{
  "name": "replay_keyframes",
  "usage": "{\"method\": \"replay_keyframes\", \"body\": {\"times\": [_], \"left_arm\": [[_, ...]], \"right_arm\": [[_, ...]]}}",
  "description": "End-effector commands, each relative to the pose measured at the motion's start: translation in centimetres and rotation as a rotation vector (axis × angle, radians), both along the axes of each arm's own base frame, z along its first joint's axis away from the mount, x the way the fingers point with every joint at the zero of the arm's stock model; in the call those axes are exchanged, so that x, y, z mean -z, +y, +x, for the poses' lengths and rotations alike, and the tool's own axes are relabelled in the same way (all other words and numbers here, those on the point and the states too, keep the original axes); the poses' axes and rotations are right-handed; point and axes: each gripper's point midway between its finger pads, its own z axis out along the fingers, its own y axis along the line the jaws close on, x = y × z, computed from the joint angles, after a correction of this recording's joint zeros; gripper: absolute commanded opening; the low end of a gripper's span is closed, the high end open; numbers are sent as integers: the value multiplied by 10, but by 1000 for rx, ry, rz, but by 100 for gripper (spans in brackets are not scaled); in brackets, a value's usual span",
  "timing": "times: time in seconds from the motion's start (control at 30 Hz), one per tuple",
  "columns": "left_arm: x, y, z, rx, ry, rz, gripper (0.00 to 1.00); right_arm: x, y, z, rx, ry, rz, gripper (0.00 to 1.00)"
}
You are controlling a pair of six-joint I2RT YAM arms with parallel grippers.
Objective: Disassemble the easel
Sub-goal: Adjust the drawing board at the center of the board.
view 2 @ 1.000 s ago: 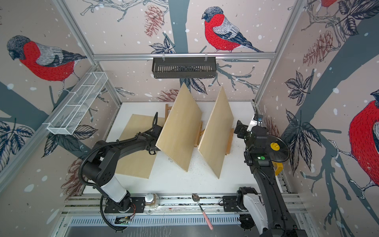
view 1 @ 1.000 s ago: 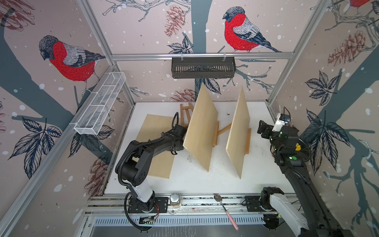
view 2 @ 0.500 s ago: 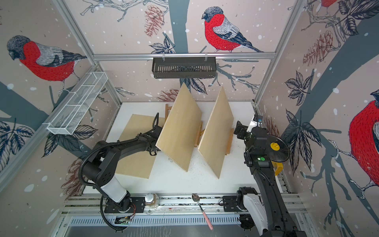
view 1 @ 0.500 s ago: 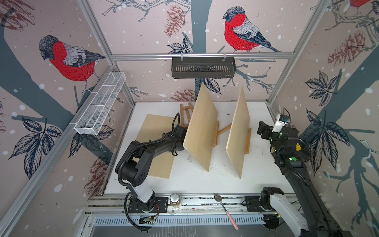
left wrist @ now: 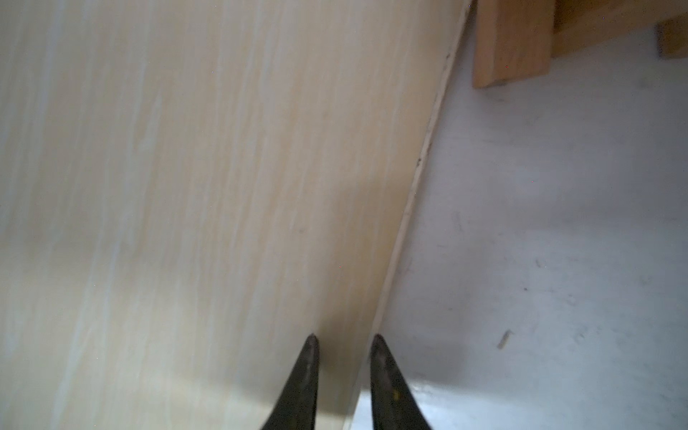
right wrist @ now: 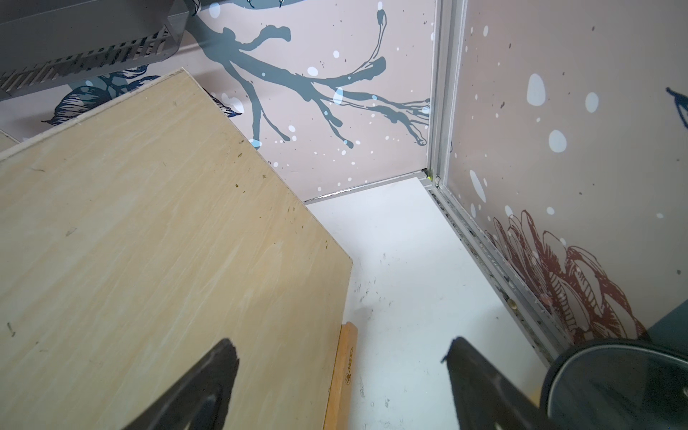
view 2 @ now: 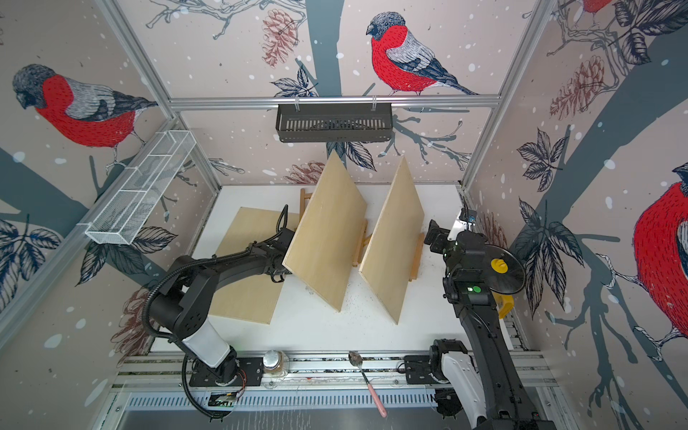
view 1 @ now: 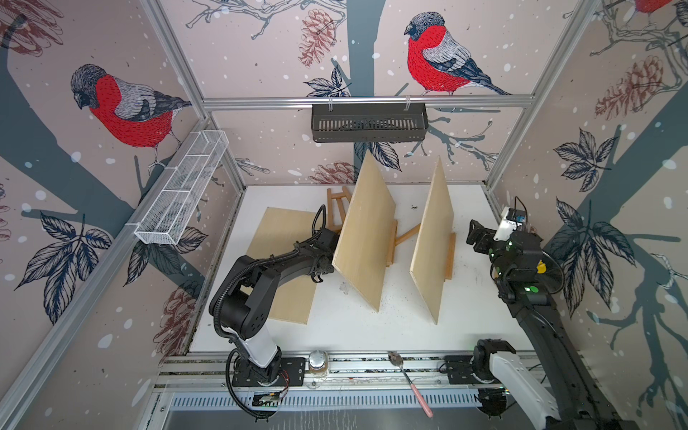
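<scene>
Two pale plywood boards stand tilted on small wooden easels in both top views: a left board (view 1: 366, 238) (view 2: 327, 238) and a right board (view 1: 432, 242) (view 2: 391, 245). The left easel's top (view 1: 337, 204) shows behind its board. The right easel's ledge (view 1: 450, 257) (right wrist: 344, 372) shows at its board's foot. My left gripper (view 1: 332, 266) (left wrist: 344, 337) is at the flat board's right edge. Its jaws stand narrowly apart astride that edge, and I cannot see whether they press on it. My right gripper (view 1: 472, 232) (right wrist: 342, 350) hangs open, right of the right board, holding nothing.
A third board (view 1: 279, 231) lies flat on the white table (view 1: 469, 298) under my left arm. A spoon (view 1: 409, 379) and a small jar (view 1: 318, 363) rest on the front rail. A black basket (view 1: 368, 123) and a white wire shelf (view 1: 182, 197) hang on the walls. A black disc (view 2: 502, 270) sits by my right arm.
</scene>
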Motion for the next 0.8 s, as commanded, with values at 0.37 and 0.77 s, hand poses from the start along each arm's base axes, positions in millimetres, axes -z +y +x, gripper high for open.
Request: {"method": "replay_keyframes", "body": {"times": [0.37,0.77], "left_arm": [[14,24,-74,-1,257,41,29],[14,19,-81,43,264,61,41]], "right_arm": [[-6,2,0,-9,-35,12,90],[-5,1,1,-5,-33,13,90]]}}
